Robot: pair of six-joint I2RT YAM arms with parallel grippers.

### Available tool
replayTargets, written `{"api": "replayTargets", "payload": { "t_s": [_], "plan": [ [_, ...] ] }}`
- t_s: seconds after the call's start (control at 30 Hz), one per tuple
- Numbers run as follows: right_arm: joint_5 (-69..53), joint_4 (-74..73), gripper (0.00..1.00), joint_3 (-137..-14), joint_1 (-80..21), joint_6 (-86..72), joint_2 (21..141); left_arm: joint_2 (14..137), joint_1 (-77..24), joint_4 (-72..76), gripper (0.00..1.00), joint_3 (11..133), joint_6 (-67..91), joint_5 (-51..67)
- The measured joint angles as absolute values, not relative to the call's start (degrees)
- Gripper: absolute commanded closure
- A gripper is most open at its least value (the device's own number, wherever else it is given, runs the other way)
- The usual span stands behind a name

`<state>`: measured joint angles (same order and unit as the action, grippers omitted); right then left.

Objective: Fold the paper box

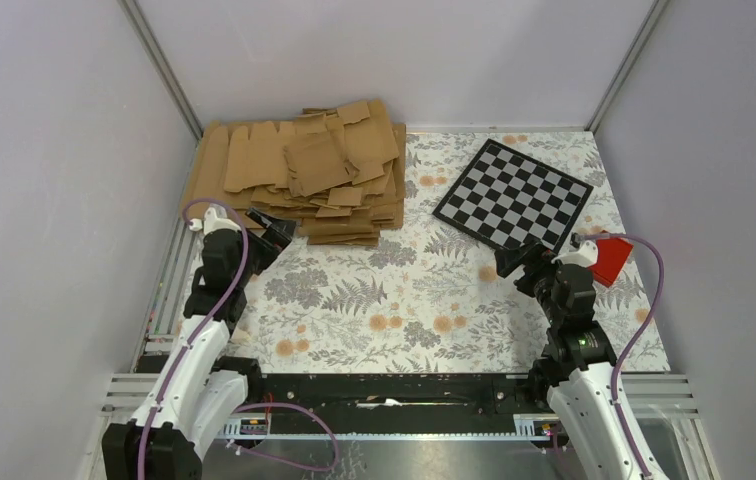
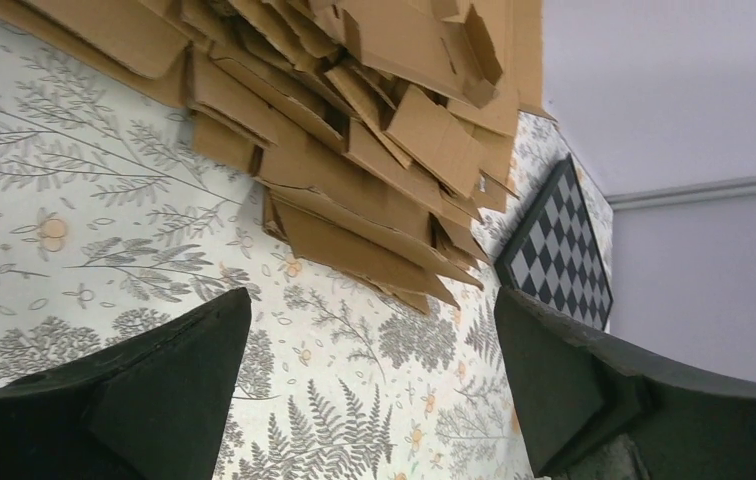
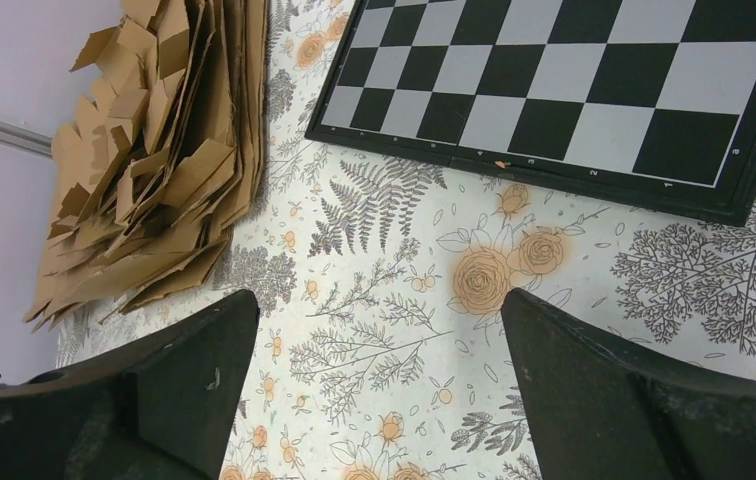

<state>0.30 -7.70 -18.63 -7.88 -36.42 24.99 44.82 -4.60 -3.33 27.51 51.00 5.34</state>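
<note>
Top external alone shows the red block [image 1: 609,258] by the right arm [image 1: 576,310]; wrist views show left pincer [image 2: 371,300] facing the pile [image 2: 354,130], right pincer [image 3: 379,298] facing the chessboard [image 3: 574,80], both released.

cardboard pile [image 1: 304,172] — chessboard [image 1: 512,195] — red block [image 1: 611,260]

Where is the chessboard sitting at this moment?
In the top view the chessboard lies flat on the table, far right, turned diagonally, right of the cardboard pile and just beyond the right gripper.
</note>
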Motion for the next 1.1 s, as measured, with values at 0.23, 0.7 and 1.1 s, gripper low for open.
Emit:
{"api": "replayTargets", "payload": {
  "t_s": [0.23,0.7,1.1],
  "plan": [
    [0.5,-7.0,0.01,-18.6,-8.3,-34.7,25.0,49.9,-4.6,-4.6,0.15,30.1,51.0,0.8],
    [0.6,-7.0,0.01,-18.7,-10.6,-33.2,27.3,72.7,-4.6,-1.3,0.29,44.3,49.8,-6.7],
    [0.6,-7.0,0.01,-21.2,-10.8,-32.3,30.5,94.9,-4.6,4.5,0.36,56.8,47.7,-6.0]
  ]
}}
